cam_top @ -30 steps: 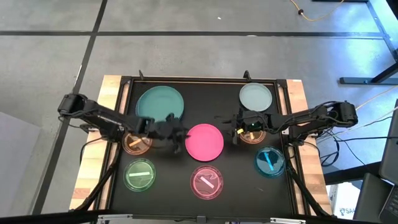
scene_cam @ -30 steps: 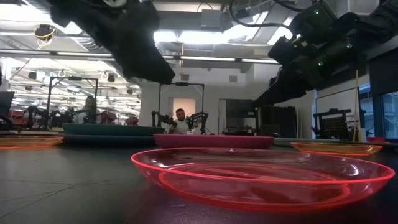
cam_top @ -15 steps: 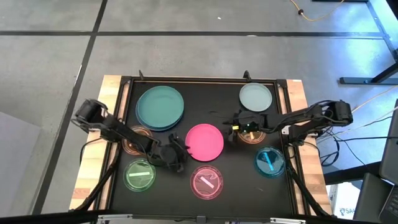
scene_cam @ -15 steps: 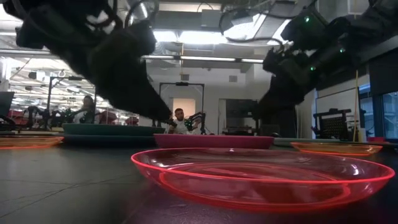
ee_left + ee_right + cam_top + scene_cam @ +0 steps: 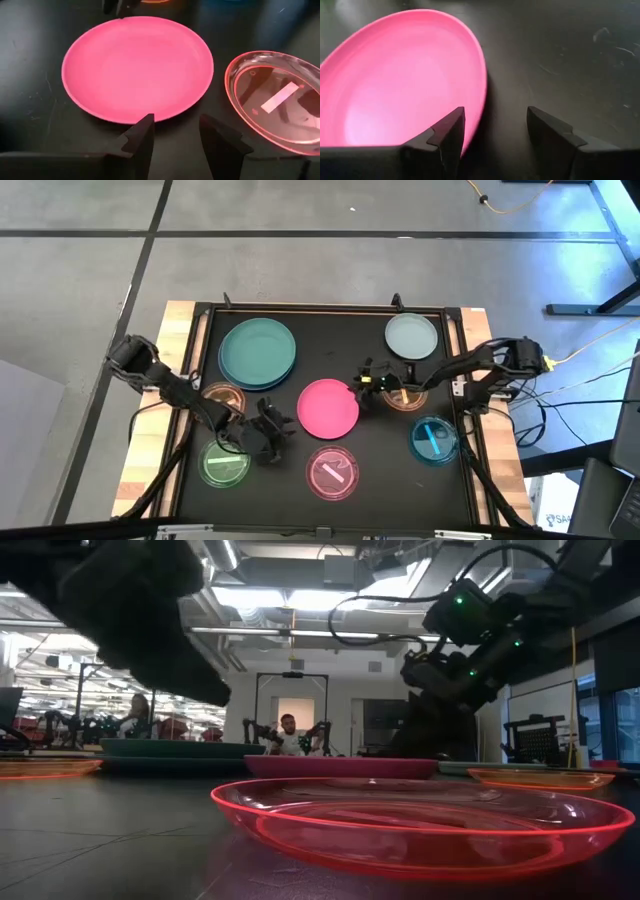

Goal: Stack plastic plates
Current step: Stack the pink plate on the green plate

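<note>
the opaque pink plate [image 5: 329,407] lies flat at the middle of the desk [image 5: 340,340], and both arms have their attention on it. the right gripper [image 5: 364,383] sits low at the plate's rim on the side toward the mint plate, its fingers [image 5: 445,137] spread apart with the rim lying between them but not yet pinched, and nothing held. the left gripper [image 5: 266,432] hovers just beside the plate's opposite edge, near the translucent green plate [image 5: 225,461]; its fingers [image 5: 142,137] are also parted and empty, pointing toward the pink rim.

around that centre, the teal plate [image 5: 258,351] rests at the far left of the desk, and a blue edge peeks from under it, so it seems one plate already sits on another there. the pale mint plate [image 5: 411,336] lies alone at the far right. the small translucent ones are scattered singly: brown [image 5: 222,397] beside the left arm, orange [image 5: 410,396] partly under the right arm, translucent blue [image 5: 434,440] at the near right, translucent pink [image 5: 332,471] at the near middle with a pale bar mark.

judging from this layout, the stacking is barely begun: at most one pair is made, and seven plates still lie apart. the step in hand looks like gripping the opaque pink plate, probably to carry it onto the teal pile.
</note>
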Robot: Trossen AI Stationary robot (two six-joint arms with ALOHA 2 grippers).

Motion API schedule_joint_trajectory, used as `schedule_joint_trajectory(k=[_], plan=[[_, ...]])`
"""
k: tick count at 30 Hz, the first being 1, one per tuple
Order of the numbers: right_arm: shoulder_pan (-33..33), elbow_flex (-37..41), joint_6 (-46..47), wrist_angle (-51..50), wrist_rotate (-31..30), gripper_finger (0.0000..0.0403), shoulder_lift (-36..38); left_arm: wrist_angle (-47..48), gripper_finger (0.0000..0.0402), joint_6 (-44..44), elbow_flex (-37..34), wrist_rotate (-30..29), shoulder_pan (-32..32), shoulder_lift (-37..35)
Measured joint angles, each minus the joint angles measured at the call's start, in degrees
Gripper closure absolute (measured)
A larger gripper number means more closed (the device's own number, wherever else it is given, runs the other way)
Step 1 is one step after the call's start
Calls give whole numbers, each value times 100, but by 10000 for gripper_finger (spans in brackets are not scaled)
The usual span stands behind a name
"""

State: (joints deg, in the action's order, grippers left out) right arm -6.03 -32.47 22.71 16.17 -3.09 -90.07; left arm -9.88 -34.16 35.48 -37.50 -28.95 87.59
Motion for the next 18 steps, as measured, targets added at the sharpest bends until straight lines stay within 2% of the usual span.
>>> schedule_joint_trajectory(k=[7, 12, 18], plan=[[-64, -202, 290, 14, -93, 198, -185, -929, 251, -299, -857, 130, -47, 22], [-76, -188, 574, -114, -94, 198, -209, -1382, 251, -278, -1128, 127, -164, 22], [-70, -192, 728, -286, -33, 198, -207, -1385, 251, 428, -1138, 185, -205, 24]])
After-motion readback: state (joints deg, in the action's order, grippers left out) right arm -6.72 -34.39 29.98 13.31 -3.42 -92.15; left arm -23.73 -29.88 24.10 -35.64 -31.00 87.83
